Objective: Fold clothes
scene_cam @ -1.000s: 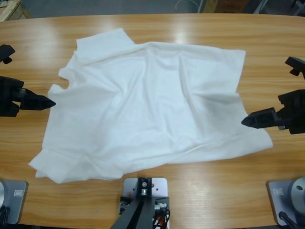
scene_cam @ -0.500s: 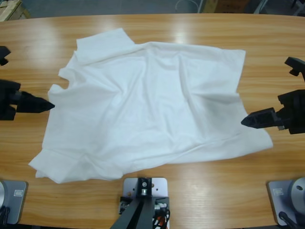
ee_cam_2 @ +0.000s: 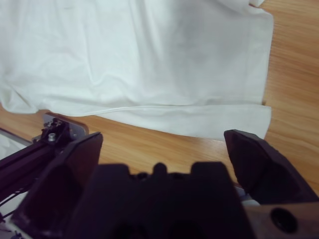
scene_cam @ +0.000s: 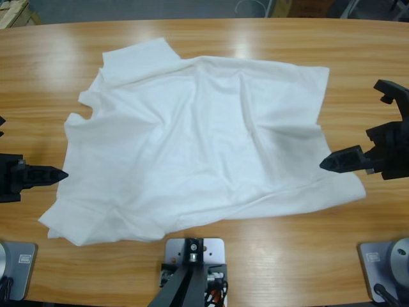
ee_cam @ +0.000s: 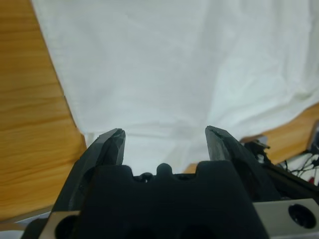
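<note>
Shirt (scene_cam: pixel 204 144) spread flat mid-table, long axis 9-to-3. My left gripper (scene_cam: pixel 61 174) at 9, right gripper (scene_cam: pixel 324 162) at 3 — both open, empty, tips at the hems.

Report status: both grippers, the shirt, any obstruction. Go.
Left gripper open at the shirt's edge, holding nothing. Right gripper open at the opposite edge, holding nothing. White T-shirt spread, rumpled, unfolded on the table. Nothing on it.

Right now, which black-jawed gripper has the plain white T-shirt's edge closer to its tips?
The left gripper: its tips hover above the plain white T-shirt; the right gripper sits just off the hem.
</note>
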Robot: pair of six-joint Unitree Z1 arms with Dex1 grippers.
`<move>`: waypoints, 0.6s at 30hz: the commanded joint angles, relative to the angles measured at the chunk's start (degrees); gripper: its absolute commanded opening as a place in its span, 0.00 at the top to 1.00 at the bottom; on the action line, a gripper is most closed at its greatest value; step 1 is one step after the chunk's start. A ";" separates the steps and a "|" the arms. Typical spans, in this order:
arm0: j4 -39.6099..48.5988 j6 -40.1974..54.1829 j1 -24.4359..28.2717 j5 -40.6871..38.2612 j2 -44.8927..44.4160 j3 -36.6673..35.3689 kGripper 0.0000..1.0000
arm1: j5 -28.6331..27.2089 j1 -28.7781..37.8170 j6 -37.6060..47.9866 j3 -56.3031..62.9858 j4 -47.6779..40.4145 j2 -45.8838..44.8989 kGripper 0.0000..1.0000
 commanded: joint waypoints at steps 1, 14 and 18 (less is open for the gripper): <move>-4.99 -8.42 -0.01 -1.56 6.06 1.74 0.38 | -0.47 0.13 -0.96 1.37 -0.69 0.84 0.00; 1.64 -18.39 -0.01 -2.19 3.06 4.99 0.24 | -0.33 0.13 -1.00 1.37 -0.69 0.84 0.00; 2.10 -16.87 -0.13 -1.72 3.59 6.31 0.24 | -0.12 0.13 -1.09 1.37 -0.69 0.84 0.00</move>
